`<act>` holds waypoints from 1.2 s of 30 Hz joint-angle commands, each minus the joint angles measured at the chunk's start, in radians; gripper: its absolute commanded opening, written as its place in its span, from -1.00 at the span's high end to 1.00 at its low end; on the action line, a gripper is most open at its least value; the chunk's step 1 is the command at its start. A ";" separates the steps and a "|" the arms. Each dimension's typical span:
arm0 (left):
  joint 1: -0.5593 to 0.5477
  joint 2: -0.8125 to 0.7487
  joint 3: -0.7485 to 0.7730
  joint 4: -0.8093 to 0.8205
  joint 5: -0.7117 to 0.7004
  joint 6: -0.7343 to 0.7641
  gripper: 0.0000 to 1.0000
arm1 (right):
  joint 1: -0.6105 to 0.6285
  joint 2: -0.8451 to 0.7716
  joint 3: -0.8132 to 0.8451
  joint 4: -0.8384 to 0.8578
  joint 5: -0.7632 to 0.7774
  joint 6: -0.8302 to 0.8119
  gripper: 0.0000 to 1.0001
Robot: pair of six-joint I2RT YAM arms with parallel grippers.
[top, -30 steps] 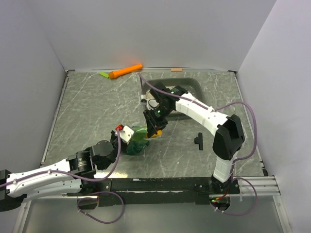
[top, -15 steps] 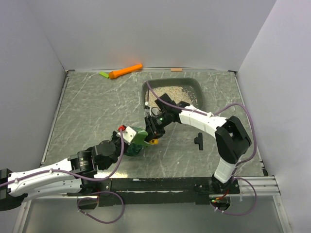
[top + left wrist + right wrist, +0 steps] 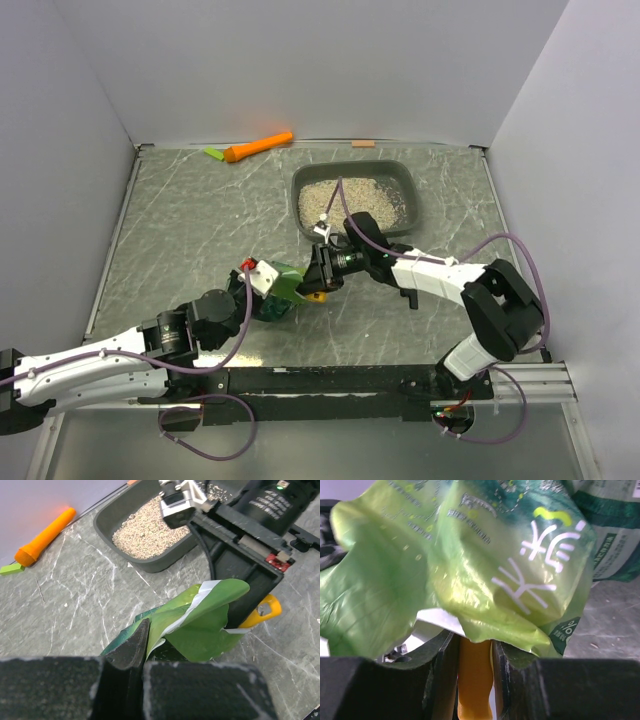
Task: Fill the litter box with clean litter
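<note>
**A:** While the top view is up, where does the litter box [image 3: 352, 166] sit, and how full is it?

**B:** It sits at the back right of the counter [image 3: 190, 220]. A speckled bed of clean litter [image 3: 360, 200] covers its floor, wall to wall as far as I can tell. The green bag [image 3: 285, 292] lies nearer the arms, apart from the box. The left gripper [image 3: 268, 290] is clenched on it, and the right gripper [image 3: 318, 278] at the bag's mouth is grasping a yellow handle [image 3: 316, 295].

**A:** And the left wrist view?

**B:** The left gripper pinches the bag's crinkled edge. The bag's mouth gapes toward the right gripper, with the handle's looped end poking out beside it. Beyond them, the box shows a good heap of litter.

**A:** The right wrist view?

**B:** The handle is clamped between its fingers [image 3: 440, 680]. Green film drapes over the front and hides the tool's head. No box is in view.

**A:** So how far along is it?

**B:** I'd judge the filling is largely done. What's left is perhaps another scoop, then setting the tool and bag down. I cannot tell whether the bag holds more litter.
</note>
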 commanded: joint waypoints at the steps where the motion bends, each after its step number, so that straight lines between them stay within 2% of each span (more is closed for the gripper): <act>1: -0.004 -0.012 0.015 0.041 0.004 -0.005 0.98 | 0.002 -0.101 -0.057 0.250 -0.097 0.104 1.00; 5: -0.007 0.002 0.014 0.040 -0.006 -0.002 0.98 | -0.006 -0.184 -0.119 0.252 -0.083 0.106 1.00; 15: -0.010 -0.007 0.008 0.045 -0.012 0.006 0.98 | -0.044 -0.473 -0.224 0.123 -0.014 0.113 1.00; 29: -0.010 -0.035 0.000 0.055 -0.031 0.012 0.98 | -0.120 -0.724 -0.368 -0.003 0.063 0.204 1.00; 36: -0.010 -0.048 -0.005 0.063 -0.035 0.015 0.98 | -0.150 -0.859 -0.443 -0.014 0.088 0.279 1.00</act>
